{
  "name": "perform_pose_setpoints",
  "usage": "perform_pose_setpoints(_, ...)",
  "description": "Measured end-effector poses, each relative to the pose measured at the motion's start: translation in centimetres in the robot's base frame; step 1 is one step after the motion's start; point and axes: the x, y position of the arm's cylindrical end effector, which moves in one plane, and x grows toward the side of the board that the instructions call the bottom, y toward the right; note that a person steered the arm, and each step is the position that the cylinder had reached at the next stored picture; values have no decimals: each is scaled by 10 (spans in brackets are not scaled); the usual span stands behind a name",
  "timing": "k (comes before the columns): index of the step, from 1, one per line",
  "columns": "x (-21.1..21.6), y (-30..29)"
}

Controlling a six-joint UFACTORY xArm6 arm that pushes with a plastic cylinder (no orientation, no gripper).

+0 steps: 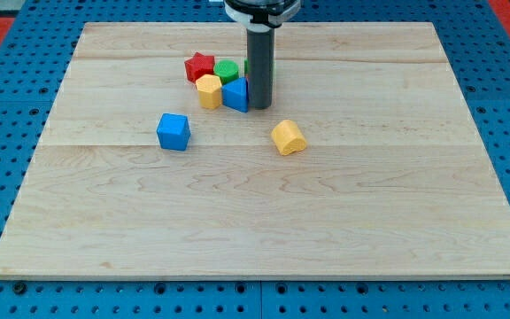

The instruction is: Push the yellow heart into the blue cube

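Observation:
The yellow heart (288,137) lies on the wooden board (255,221), right of centre. The blue cube (173,131) sits alone to its left, well apart from it. My tip (261,107) stands at the view's upper middle, up and to the left of the yellow heart with a small gap between them. It is right against the right side of another blue block (235,95). The blue cube is further off, to the tip's lower left.
A cluster sits just left of the rod: a red star (199,66), a green block (227,71), a yellow block (209,90) and the other blue block. A sliver of green shows behind the rod. Blue pegboard (7,106) surrounds the board.

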Motion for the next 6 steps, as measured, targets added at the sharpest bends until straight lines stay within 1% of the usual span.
perform_pose_setpoints(1, 20, 4)
perform_pose_setpoints(2, 22, 56)
perform_pose_setpoints(3, 72, 41)
perform_pose_setpoints(4, 91, 22)
perform_pose_setpoints(5, 128, 31)
perform_pose_setpoints(6, 148, 14)
